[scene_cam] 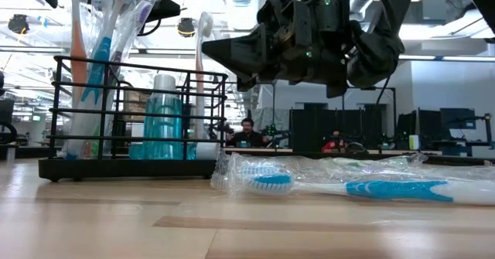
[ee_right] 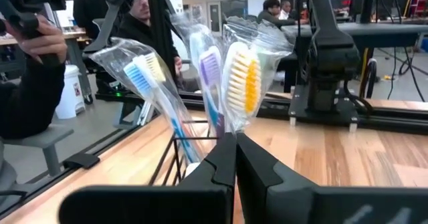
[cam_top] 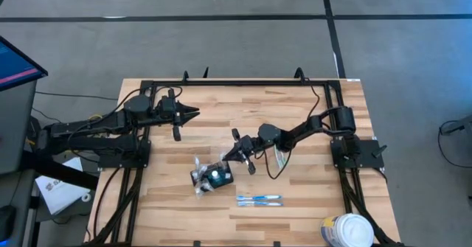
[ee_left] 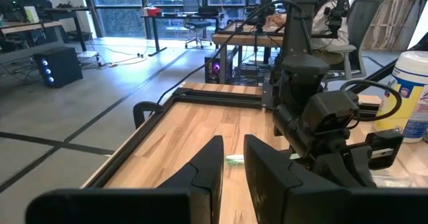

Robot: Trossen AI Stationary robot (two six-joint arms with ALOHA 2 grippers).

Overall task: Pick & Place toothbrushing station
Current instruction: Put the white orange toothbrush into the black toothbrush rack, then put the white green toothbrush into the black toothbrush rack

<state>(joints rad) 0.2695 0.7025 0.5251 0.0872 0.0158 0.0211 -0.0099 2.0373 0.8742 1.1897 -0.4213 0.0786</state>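
The toothbrushing station (cam_top: 212, 177) is a black wire-frame holder standing on the table's middle. It holds several wrapped toothbrushes (ee_right: 241, 83) upright and a small blue bottle (scene_cam: 164, 124). It also shows in the low view (scene_cam: 131, 162) and in the right wrist view (ee_right: 172, 158). My right gripper (cam_top: 225, 156) is shut just right of and above the holder, its tips (ee_right: 235, 140) at the foot of the wrapped brush heads. My left gripper (cam_top: 193, 114) hangs over the far left of the table, open by a narrow gap (ee_left: 233, 150) and empty. My right gripper's shut fingertips (ee_right: 227, 150) stand right under the yellow-bristled brush's wrapper (ee_right: 235, 120), reaching in about level from the table's right. I cannot tell whether they touch the wrapper or anything else.
A packed pair of blue toothbrushes (cam_top: 258, 199) lies flat near the front, right of the holder, and shows in the low view (scene_cam: 348, 185). A small tube (cam_top: 280, 157) lies under the right arm. A white tub (cam_top: 346, 231) stands at the front right corner. People sit beyond the table (ee_right: 27, 83).
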